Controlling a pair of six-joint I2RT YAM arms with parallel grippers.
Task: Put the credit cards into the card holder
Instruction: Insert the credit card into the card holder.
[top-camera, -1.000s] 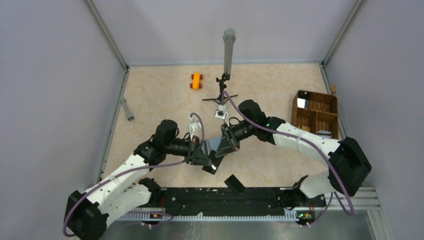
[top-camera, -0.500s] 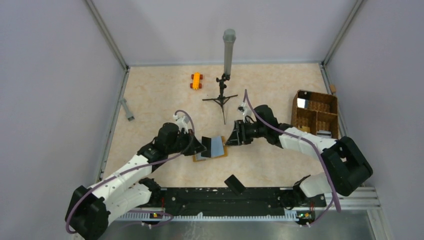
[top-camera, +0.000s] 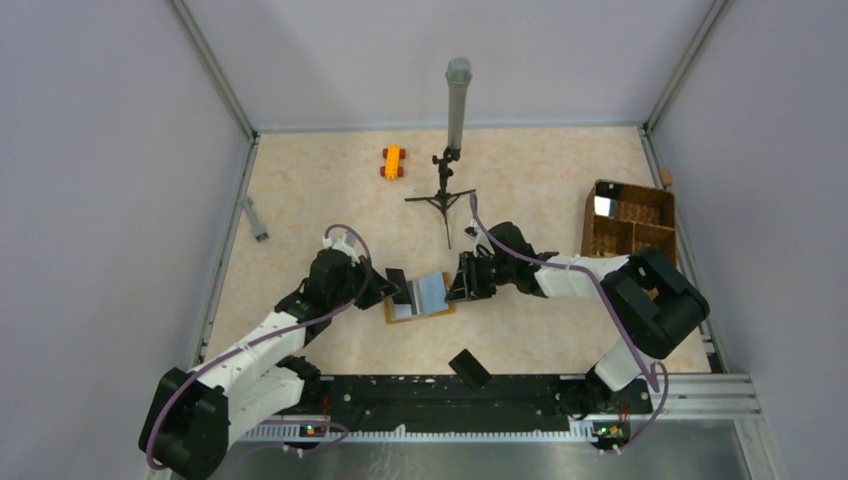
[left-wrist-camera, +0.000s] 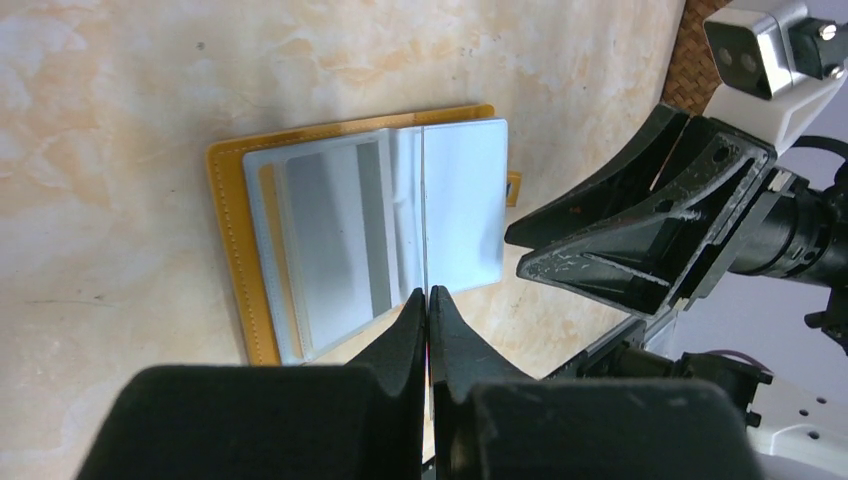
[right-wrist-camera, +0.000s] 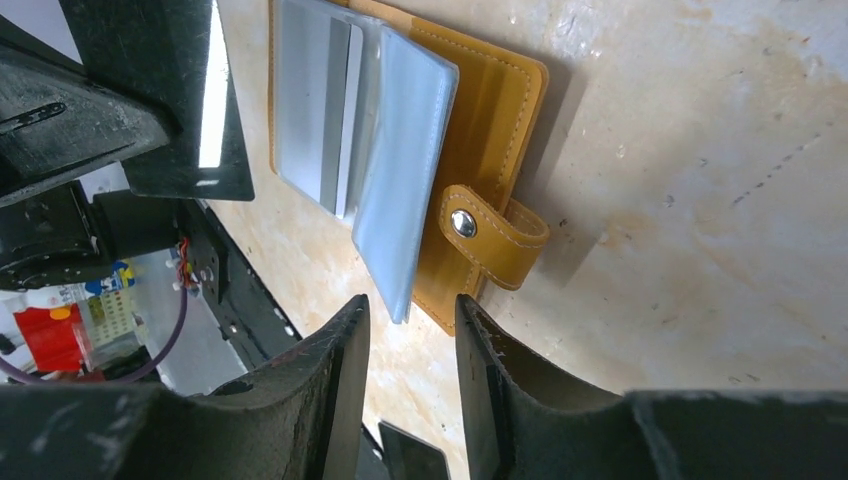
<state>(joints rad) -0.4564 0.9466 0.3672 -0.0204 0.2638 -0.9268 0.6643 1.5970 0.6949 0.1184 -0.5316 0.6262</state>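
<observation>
— Beige marbled table (top-camera: 540, 180), grey walls, and the card holder (left-wrist-camera: 230, 250) lies open at the centre of the overhead view, both arms meeting over it.
— Silvery grey card (left-wrist-camera: 330, 230) sits in a clear sleeve. Left gripper (left-wrist-camera: 427, 295) is pinched tight on a thin sheet (left-wrist-camera: 425, 200), edge-on. Card or sleeve page, can't tell.
— Right gripper (right-wrist-camera: 410, 303): jaws partly apart, gripping nothing, just beside the snap tab (right-wrist-camera: 463, 223).
</observation>
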